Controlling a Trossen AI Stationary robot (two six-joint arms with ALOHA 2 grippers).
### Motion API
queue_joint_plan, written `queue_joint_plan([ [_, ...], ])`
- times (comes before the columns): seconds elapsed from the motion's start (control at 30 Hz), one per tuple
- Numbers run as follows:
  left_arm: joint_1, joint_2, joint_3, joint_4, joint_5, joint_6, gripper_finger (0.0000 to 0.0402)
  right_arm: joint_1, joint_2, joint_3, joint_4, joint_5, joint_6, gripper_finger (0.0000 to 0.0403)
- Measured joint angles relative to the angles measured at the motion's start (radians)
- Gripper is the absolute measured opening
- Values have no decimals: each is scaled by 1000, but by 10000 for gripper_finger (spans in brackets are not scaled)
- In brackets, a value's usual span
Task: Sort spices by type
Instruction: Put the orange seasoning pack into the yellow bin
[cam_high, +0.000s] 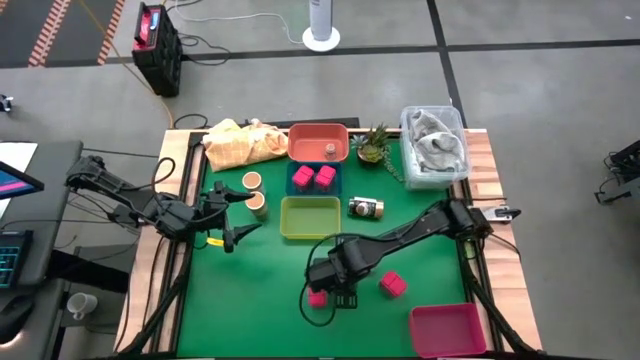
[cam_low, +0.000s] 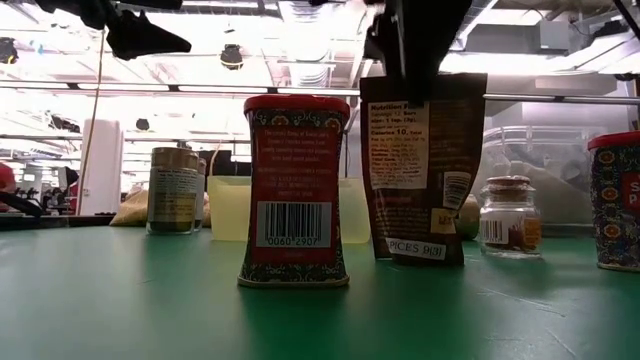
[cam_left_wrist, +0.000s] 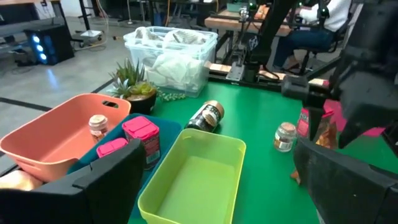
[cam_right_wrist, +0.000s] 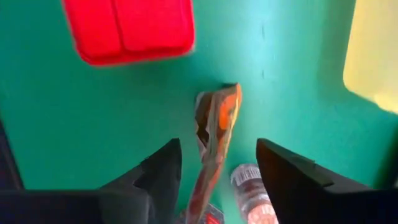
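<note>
Spice pouch standing on the green bench between the right gripper's parted, not yet clamped fingers; next, closing squarely and lifting; left gripper waits spread beside the jars.

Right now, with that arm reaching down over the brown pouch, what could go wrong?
The right hand straddles the top edge of the thin brown spice pouch, which stands upright; an off-centre squeeze might tip it or let it slip. The small clear glass jar sits right beside the pouch, so a finger could knock it over. The red metal spice tin also stands close and might get bumped as the pouch is lifted.
</note>
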Motion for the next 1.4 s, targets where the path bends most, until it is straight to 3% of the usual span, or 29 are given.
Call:
queue_joint_plan([
  [0.17,0,0,0,3,0,-9,389,-15,31,0,-43,-4,-32,180],
  [0.4,-4,0,0,4,0,-21,389,-31,23,19,-92,-2,-65,35],
  [0.47,-4,0,0,4,0,-21,389,-37,20,57,-136,3,-86,16],
  [0.67,-4,0,0,3,0,-30,389,-60,16,203,-220,104,-164,25],
  [0.87,-4,18,0,7,0,-53,389,-109,16,313,-169,347,-363,14],
  [1.2,-4,107,0,47,0,-77,389,-266,43,309,62,349,-670,17],
  [1.4,-12,136,0,36,1,-111,389,-324,79,309,79,349,-742,29],
])
